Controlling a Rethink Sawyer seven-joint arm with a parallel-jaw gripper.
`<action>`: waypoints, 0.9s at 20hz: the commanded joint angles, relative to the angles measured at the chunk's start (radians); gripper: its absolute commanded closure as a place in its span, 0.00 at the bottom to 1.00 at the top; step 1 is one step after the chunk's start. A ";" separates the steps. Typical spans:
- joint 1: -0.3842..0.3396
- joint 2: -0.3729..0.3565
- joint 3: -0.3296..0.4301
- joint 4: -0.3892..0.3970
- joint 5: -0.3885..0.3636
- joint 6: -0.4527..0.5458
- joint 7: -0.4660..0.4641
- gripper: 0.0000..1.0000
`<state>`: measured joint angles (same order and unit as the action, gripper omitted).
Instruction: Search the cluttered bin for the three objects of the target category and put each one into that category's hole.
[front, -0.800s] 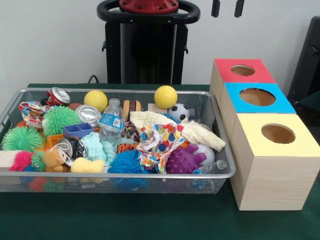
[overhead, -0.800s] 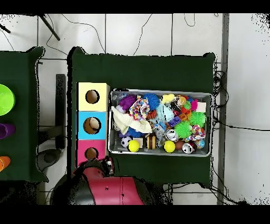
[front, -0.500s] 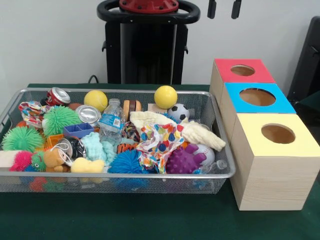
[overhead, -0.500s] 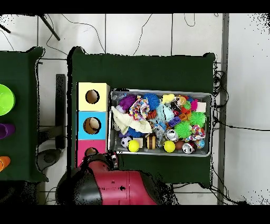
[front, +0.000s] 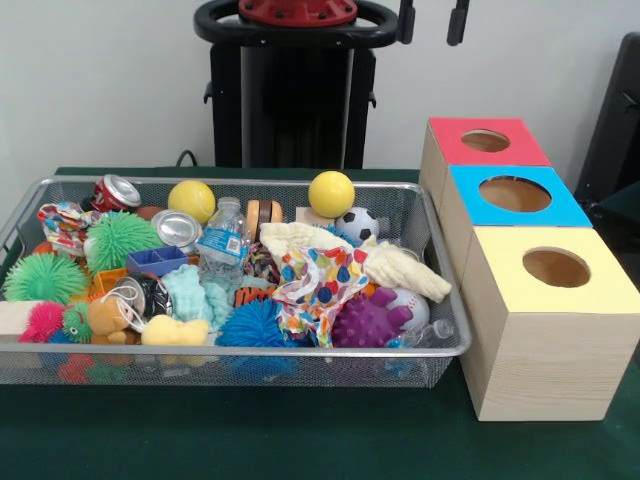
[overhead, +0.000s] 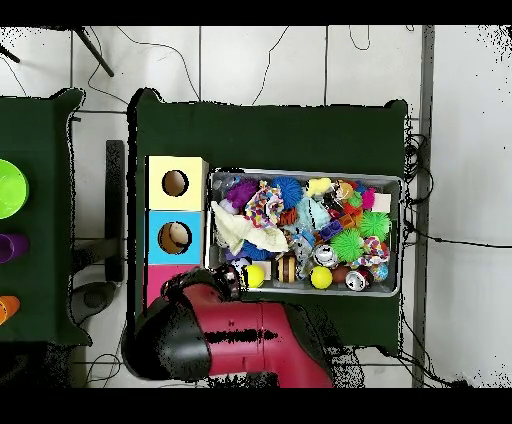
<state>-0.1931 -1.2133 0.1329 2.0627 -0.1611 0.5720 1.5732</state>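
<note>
The wire-mesh bin (front: 230, 365) is full of toys. One printed fabric piece (front: 318, 285) lies at its centre right, partly over a cream cloth (front: 400, 268). A second printed piece (front: 60, 222) lies at the far left corner. I see no third one. The yellow-topped cube's hole (front: 556, 267) is empty, to the right of the bin. My gripper (front: 432, 20) shows only two black fingertips, apart and empty, at the top edge, high above the bin's far right corner. In the overhead view it (overhead: 226, 281) hangs over the bin's (overhead: 300, 173) corner near the red-topped cube.
The blue-topped cube (front: 515, 194) and the red-topped cube (front: 486, 141) stand behind the yellow one. The bin also holds two yellow balls (front: 331, 193), a water bottle (front: 222, 240), cans, spiky balls and a purple knobbly toy (front: 368, 320). My pedestal (front: 295, 90) stands behind the bin.
The gripper tips have shifted left along the top edge in the front view. In the overhead view the arm has swung from beside the red-topped cube towards the bin's corner.
</note>
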 joint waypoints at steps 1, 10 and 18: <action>-0.078 0.095 0.144 -0.139 -0.094 0.118 -0.202 0.00; -0.104 0.217 0.196 -0.272 -0.169 0.092 -0.178 0.00; -0.145 0.290 0.238 -0.349 -0.210 0.098 -0.200 0.00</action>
<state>-0.2777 -1.0245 0.2619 1.8118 -0.2912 0.5727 1.5732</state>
